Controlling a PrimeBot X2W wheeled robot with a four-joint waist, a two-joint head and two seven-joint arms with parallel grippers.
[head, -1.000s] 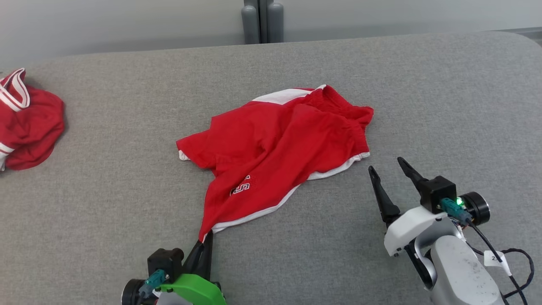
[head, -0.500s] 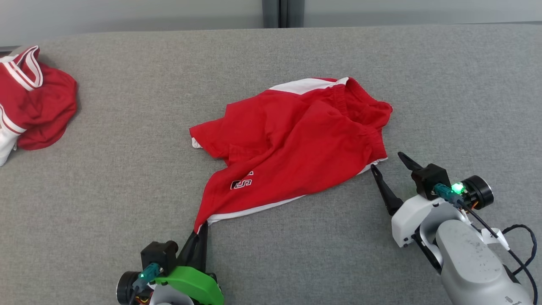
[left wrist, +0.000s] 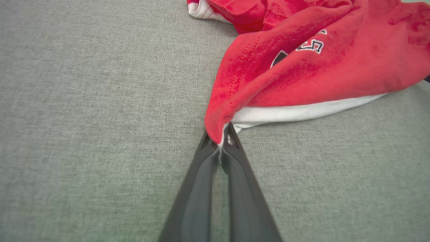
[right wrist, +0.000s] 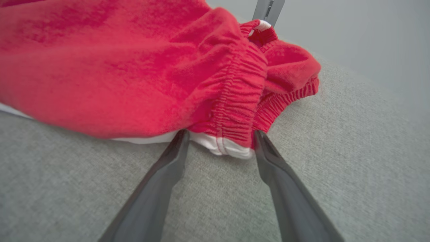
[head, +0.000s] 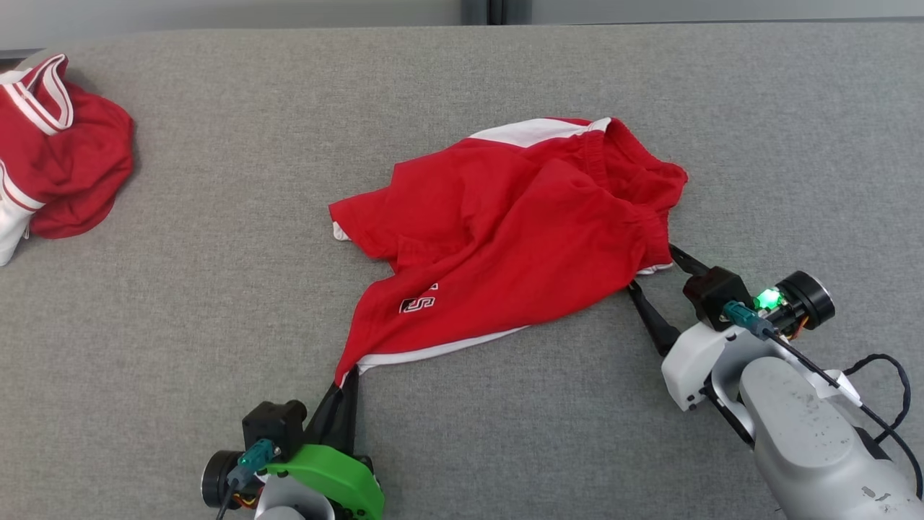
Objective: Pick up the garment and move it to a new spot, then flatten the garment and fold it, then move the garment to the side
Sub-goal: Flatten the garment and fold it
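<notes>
The garment [head: 520, 231] in my grip is red with white trim, an elastic waistband and a black white-outlined letter. It lies crumpled mid-table. My left gripper [head: 346, 379] is shut on its near-left hem corner, and the left wrist view shows the gripper [left wrist: 223, 137] pinching that corner of red cloth [left wrist: 319, 67]. My right gripper [head: 653, 267] stands open at the garment's right corner. In the right wrist view its fingers [right wrist: 221, 134] straddle the white-edged waistband corner [right wrist: 235, 111] without closing on it.
A second red cloth [head: 58, 159] with red-white stripe trim lies bunched at the far left edge. The grey fabric table [head: 180, 325] stretches around both. A dark grey post [head: 497, 11] stands behind the table's far edge.
The right gripper has advanced until its open fingers straddle the waistband corner. The left gripper keeps its hold on the hem. The head camera has shifted, so the whole scene sits differently in frame.
</notes>
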